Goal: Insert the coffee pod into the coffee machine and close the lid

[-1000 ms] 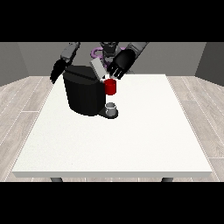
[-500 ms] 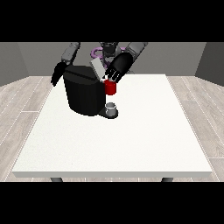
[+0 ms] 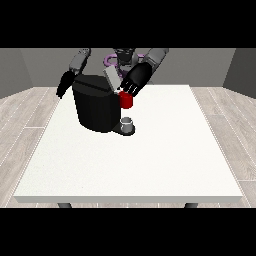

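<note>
The hand at the view's right (image 3: 136, 79) reaches down over the black coffee machine (image 3: 96, 104), fingers bent towards a red thing at the machine (image 3: 126, 100); whether they pinch anything I cannot tell. The grey lid (image 3: 113, 78) stands tilted up beside it. The hand at the view's left (image 3: 64, 85) hangs behind the machine, fingers apparently straight. A grey cup (image 3: 128, 123) sits under the spout on the white bench (image 3: 150, 160).

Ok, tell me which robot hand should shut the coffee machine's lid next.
Probably the left: the robot hand at the view's right is right beside the raised lid on the coffee machine, above a red thing at the machine. The robot hand at the view's left hangs behind the machine's far side.
</note>
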Action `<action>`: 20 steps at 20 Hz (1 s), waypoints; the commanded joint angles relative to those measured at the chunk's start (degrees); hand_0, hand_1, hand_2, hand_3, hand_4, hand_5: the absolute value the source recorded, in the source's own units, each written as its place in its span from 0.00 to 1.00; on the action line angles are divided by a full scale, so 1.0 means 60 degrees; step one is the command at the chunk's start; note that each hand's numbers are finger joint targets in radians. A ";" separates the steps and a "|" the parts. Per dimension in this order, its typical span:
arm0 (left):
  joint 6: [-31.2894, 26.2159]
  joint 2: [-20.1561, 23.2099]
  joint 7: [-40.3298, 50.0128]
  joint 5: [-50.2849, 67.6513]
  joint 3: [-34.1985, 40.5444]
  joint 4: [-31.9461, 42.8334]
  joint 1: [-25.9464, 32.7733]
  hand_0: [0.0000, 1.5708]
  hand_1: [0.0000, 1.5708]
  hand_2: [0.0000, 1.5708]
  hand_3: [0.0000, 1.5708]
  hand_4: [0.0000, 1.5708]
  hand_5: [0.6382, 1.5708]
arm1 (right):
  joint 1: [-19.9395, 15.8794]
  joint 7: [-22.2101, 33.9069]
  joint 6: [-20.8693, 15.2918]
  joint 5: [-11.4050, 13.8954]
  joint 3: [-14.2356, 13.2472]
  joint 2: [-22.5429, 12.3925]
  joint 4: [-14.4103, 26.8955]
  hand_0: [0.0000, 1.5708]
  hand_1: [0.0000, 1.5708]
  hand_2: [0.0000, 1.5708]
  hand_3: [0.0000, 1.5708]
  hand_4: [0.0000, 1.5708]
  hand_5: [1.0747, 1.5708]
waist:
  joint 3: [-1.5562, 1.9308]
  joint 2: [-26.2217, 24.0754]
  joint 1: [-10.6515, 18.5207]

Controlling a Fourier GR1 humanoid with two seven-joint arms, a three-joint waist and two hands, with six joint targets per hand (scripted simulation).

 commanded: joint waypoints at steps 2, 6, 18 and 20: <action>0.0085 0.0055 -0.0196 -0.0037 0.0024 0.0118 -0.0013 0.77 0.77 0.79 0.76 0.23 1.00 | 0.0389 -0.0211 -0.0196 0.0174 0.0337 0.0385 -0.0140 0.00 0.00 0.00 0.00 0.00 1.00 | 0.0015 -0.0141 -0.0070; 0.0056 0.0070 -0.0080 -0.0070 0.0028 0.0004 -0.0534 0.76 0.76 0.78 0.74 0.23 1.00 | -0.0234 -0.0225 -0.0118 0.0099 -0.0089 -0.0088 0.0230 0.00 0.00 0.00 0.00 0.00 1.00 | 0.0017 0.0183 0.0070; 0.1094 0.0751 -0.0956 -0.1025 -0.0440 0.0123 -0.0149 0.74 0.74 0.76 0.68 0.00 1.00 | -0.0293 0.0233 -0.0042 0.0149 0.0214 0.0045 -0.0395 0.00 0.00 0.00 0.00 0.00 1.00 | 0.0012 0.0586 -0.0319; 0.1048 0.0602 -0.0613 -0.1061 -0.0401 0.0400 -0.0129 0.75 0.75 0.74 0.65 0.00 1.00 | -0.0183 0.0626 -0.0158 0.0284 0.0476 0.0292 -0.0611 0.00 0.00 0.00 0.00 0.00 1.00 | 0.0011 0.0291 -0.0524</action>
